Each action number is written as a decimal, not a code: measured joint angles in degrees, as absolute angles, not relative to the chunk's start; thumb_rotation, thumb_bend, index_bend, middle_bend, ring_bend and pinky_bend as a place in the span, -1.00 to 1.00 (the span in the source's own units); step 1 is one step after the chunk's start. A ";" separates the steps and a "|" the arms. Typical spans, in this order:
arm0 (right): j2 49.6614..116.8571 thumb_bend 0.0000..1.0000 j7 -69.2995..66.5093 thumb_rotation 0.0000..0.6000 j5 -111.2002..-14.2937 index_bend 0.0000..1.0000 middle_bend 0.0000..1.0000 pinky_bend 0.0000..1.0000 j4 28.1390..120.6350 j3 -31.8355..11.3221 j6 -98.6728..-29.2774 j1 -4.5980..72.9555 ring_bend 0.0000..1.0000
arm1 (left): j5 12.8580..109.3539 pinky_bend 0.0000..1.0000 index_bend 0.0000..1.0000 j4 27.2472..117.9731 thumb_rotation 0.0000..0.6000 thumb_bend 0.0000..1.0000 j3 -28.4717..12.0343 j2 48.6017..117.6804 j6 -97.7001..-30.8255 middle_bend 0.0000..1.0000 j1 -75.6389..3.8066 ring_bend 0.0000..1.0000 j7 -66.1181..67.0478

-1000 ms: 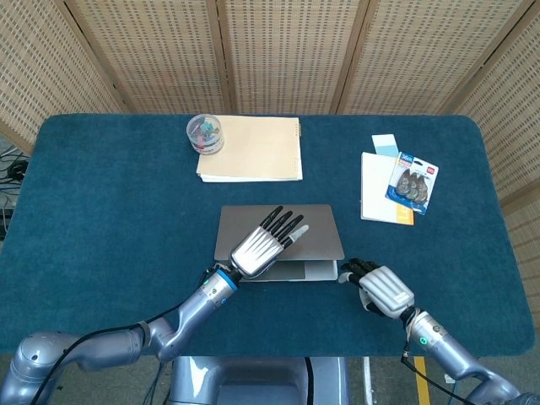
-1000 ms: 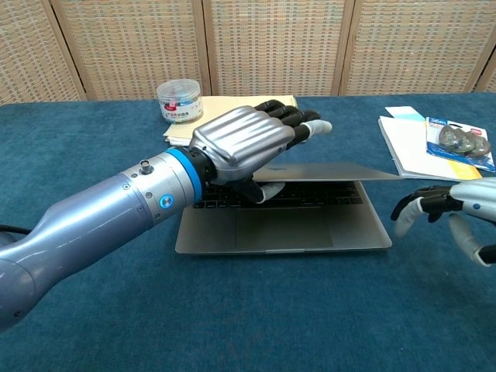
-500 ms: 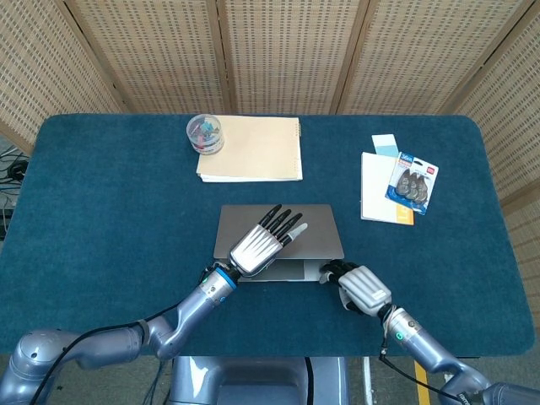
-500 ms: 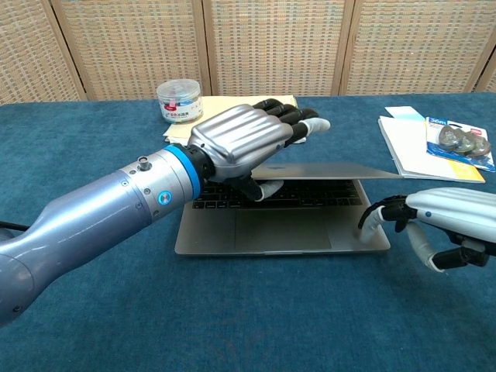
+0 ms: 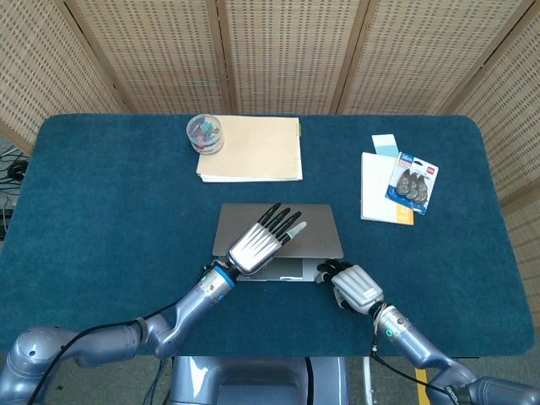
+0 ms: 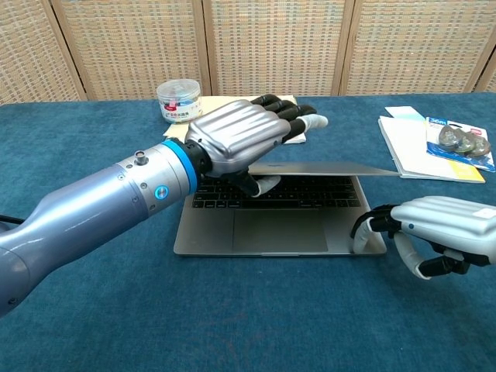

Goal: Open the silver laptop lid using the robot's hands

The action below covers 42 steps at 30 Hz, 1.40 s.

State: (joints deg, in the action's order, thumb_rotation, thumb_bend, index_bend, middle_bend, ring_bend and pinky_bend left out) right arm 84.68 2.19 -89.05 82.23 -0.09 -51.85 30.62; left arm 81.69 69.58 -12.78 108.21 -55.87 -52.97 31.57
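The silver laptop (image 6: pixel 279 231) lies partly open mid-table, its lid (image 6: pixel 349 169) raised a little above the keyboard. My left hand (image 6: pixel 240 136) holds up the lid's front edge, with fingers stretched out above it and the thumb hooked underneath. In the head view that left hand (image 5: pixel 257 240) covers the left part of the lid (image 5: pixel 319 226). My right hand (image 6: pixel 442 232) sits at the laptop's front right corner with fingers bent, and its fingertips (image 6: pixel 366 229) touch the base there. It holds nothing. The head view shows this right hand (image 5: pixel 350 287) just off the laptop's near right corner.
A clear tub of clips (image 5: pixel 206 133) and a tan folder (image 5: pixel 253 148) lie behind the laptop. A white booklet (image 5: pixel 375 198) carrying a blister pack (image 5: pixel 412 181) sits at the right. The blue table's front edge (image 5: pixel 278 350) runs close behind both wrists.
My right hand has slid left across the cloth until its fingertips met the laptop's front right corner. My left hand has kept its hold on the lid, barely shifting.
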 measured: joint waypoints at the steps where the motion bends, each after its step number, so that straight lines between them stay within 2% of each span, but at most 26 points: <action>1: 84.67 1.00 2.40 1.00 -89.05 -0.40 -0.59 -0.47 82.24 0.00 -51.84 30.66 -0.70 | 81.69 -1.00 -1.00 69.61 1.00 -0.03 -12.82 108.12 -55.90 -1.00 -53.06 -1.00 31.69; 19: 82.97 1.00 2.99 1.00 -89.54 -0.40 -0.59 -0.47 85.07 1.13 -50.58 32.70 -0.70 | 79.26 -1.00 -1.00 71.74 1.00 -0.04 -16.57 103.34 -55.11 -1.00 -55.98 -1.00 35.10; 31: 83.29 1.00 4.79 1.00 -88.46 -0.40 -0.59 -0.47 86.60 0.83 -48.73 34.53 -0.70 | 75.41 -1.00 -1.00 68.14 1.00 -0.03 -18.86 100.72 -53.93 -1.00 -57.17 -1.00 33.50; 42: 83.07 1.00 5.86 1.00 -87.01 -0.40 -0.59 -0.47 86.52 0.84 -47.70 35.43 -0.70 | 75.06 -1.00 -1.00 66.92 1.00 -0.03 -19.38 96.70 -53.36 -1.00 -58.67 -1.00 32.66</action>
